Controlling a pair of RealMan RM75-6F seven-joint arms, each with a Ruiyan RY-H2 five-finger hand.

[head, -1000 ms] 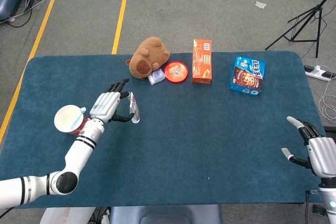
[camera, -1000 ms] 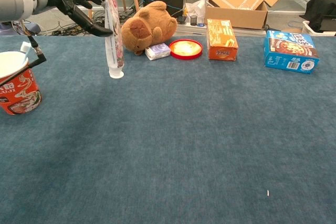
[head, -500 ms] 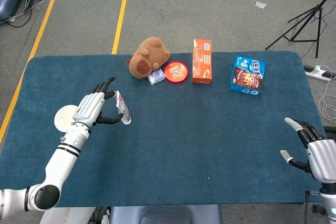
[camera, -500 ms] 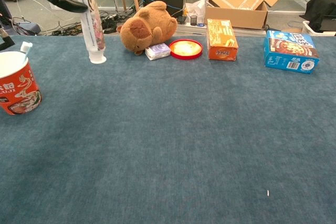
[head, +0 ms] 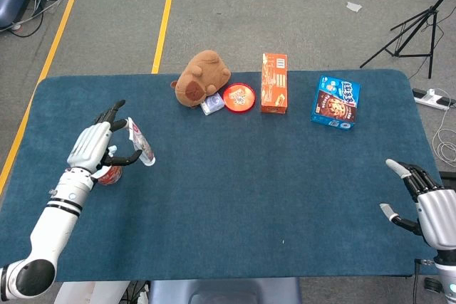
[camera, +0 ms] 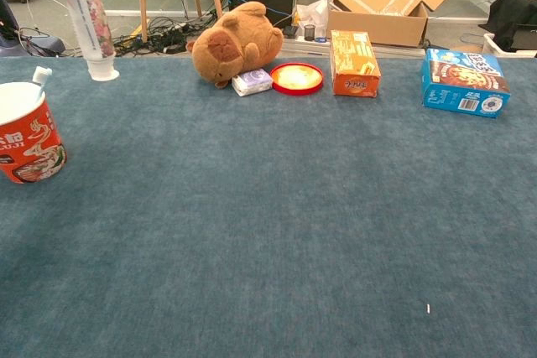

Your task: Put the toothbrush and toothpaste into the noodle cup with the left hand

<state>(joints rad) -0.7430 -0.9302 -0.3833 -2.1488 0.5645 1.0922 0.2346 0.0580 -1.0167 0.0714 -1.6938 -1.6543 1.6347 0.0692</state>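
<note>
My left hand [head: 96,149] pinches a white toothpaste tube [head: 140,143] and holds it in the air, cap end down; in the chest view the toothpaste tube [camera: 91,24] hangs at the top left, right of and above the cup. The red noodle cup [camera: 27,133] stands at the table's left edge with a toothbrush [camera: 40,78] head sticking up out of it. In the head view my left hand covers most of the noodle cup [head: 108,175]. My right hand [head: 425,203] hovers open at the table's right front corner.
Along the back of the blue table [head: 249,197] lie a brown plush toy [head: 200,77], a small pale box [head: 212,105], a red round lid [head: 239,97], an orange box [head: 273,82] and a blue cookie box [head: 335,102].
My left hand has carried the toothpaste tube leftward, from the middle-left of the table to above the noodle cup's area. The right hand has barely moved.
</note>
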